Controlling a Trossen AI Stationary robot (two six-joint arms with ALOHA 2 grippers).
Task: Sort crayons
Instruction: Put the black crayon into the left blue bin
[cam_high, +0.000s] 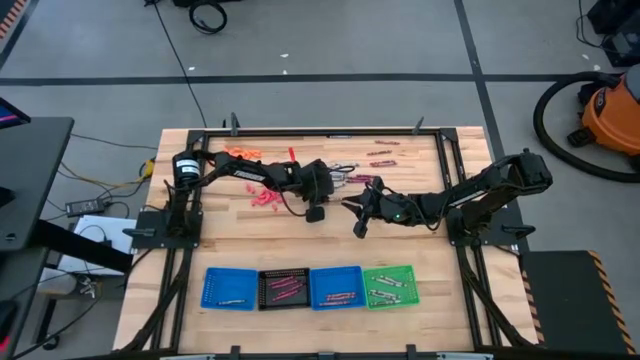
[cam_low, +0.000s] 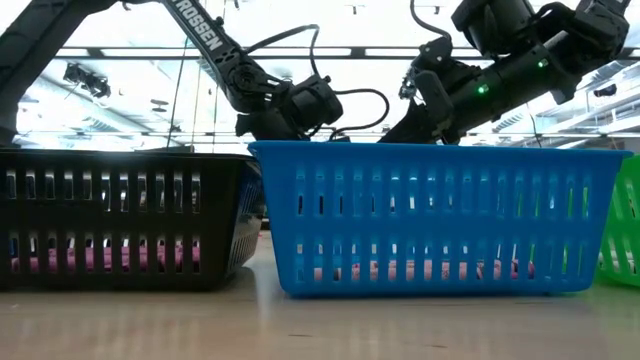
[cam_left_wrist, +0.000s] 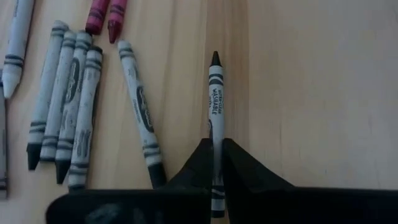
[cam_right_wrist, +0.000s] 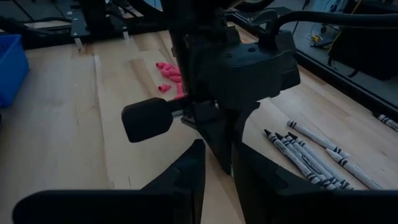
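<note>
My left gripper (cam_high: 340, 182) is at the table's middle, shut on a grey crayon (cam_left_wrist: 216, 93) whose black tip points away from the wrist. More grey crayons (cam_left_wrist: 65, 106) lie side by side on the wood close by, one (cam_left_wrist: 140, 112) slanted, with magenta crayons (cam_left_wrist: 102, 15) beyond them. Other crayons (cam_high: 382, 160) lie toward the far edge. My right gripper (cam_right_wrist: 217, 158) hovers open just right of the left one, its fingers apart with nothing between them. My left gripper pinches the grey crayon's rear part (cam_left_wrist: 216, 134) between its two fingers, which come slanting down from the table's left side. The crayon runs lengthwise along the fingers, and its front half sticks out beyond their ends. It seems to lie flat on the wood.
Four trays stand in a row at the near edge: blue (cam_high: 230, 288), black (cam_high: 283, 288), blue (cam_high: 335, 287), green (cam_high: 388, 286), each holding crayons. Pink bits (cam_high: 265, 197) and orange bits (cam_high: 240, 152) lie under the left arm.
</note>
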